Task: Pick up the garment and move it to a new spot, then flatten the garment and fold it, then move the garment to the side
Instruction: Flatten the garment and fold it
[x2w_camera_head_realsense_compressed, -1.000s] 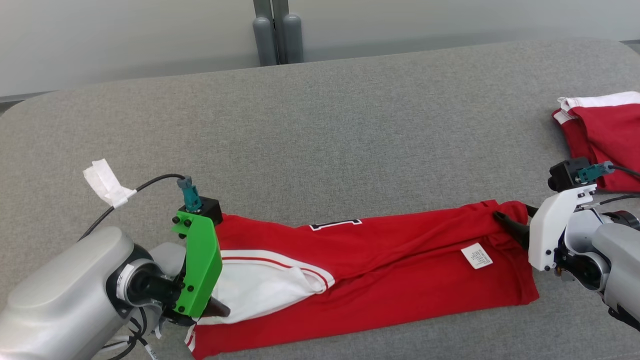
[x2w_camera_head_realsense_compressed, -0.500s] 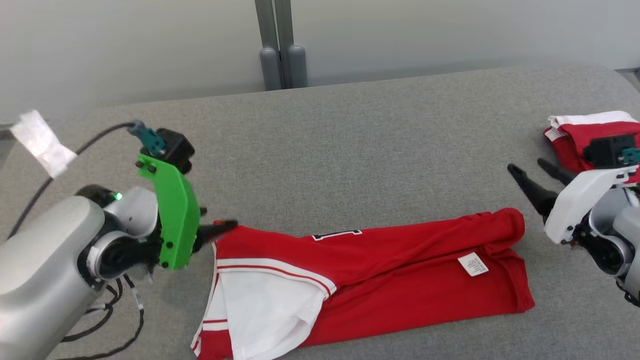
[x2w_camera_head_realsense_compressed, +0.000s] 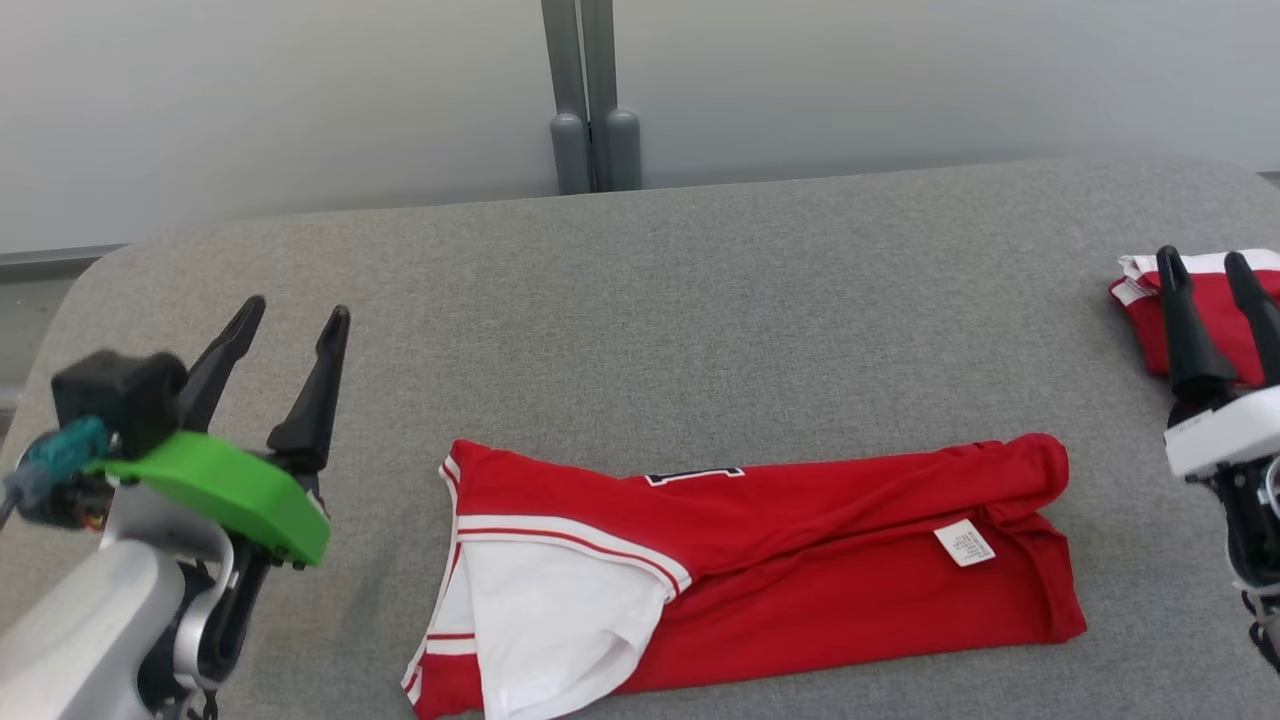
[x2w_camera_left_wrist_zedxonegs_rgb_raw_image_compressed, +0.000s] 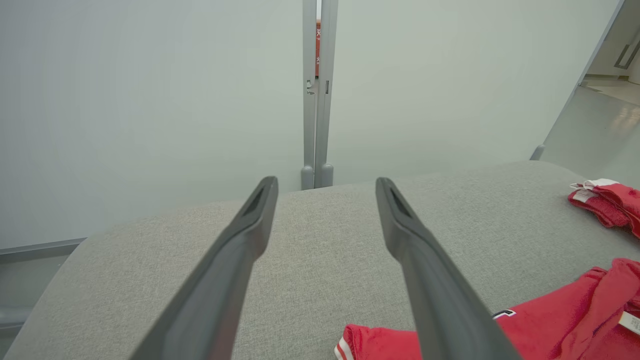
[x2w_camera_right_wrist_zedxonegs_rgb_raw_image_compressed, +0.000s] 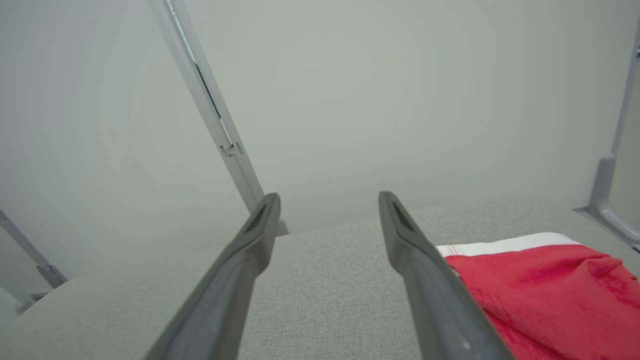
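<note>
Wall (x2w_camera_head_realsense_compressed: 300, 100): pale panels behind the table; I see a grey post (x2w_camera_head_realsense_compressed: 590, 100) at their joint, standing at the table's far edge.
Table (x2w_camera_head_realsense_compressed: 700, 300): grey fabric top with rounded corners; it carries both garments.
Garment (x2w_camera_head_realsense_compressed: 800, 560): red jersey with white trim, lying on the near middle of the table; it sits between the two end effectors and touches neither; folded into a long band running left to right; a white panel (x2w_camera_head_realsense_compressed: 560, 620) shows at its left end.
Second garment (x2w_camera_right_wrist_zedxonegs_rgb_raw_image_compressed: 540, 290): red and white, folded; far right of the table, well apart from the first.
Left end effector (x2w_camera_head_realsense_compressed: 298, 312): I read it as open, fingers spread, nothing between them; it hovers over bare table left of the garment, fingers pointing toward the wall; green bracket (x2w_camera_head_realsense_compressed: 220, 490) behind the fingers.
Right end effector (x2w_camera_head_realsense_compressed: 1200, 258): open likewise, empty; raised at the right edge; in the head view its fingers cross in front of the second garment; white bracket (x2w_camera_head_realsense_compressed: 1225, 440) below them.
Label (x2w_camera_head_realsense_compressed: 963, 543): small white tag on the garment, near its right end.
</note>
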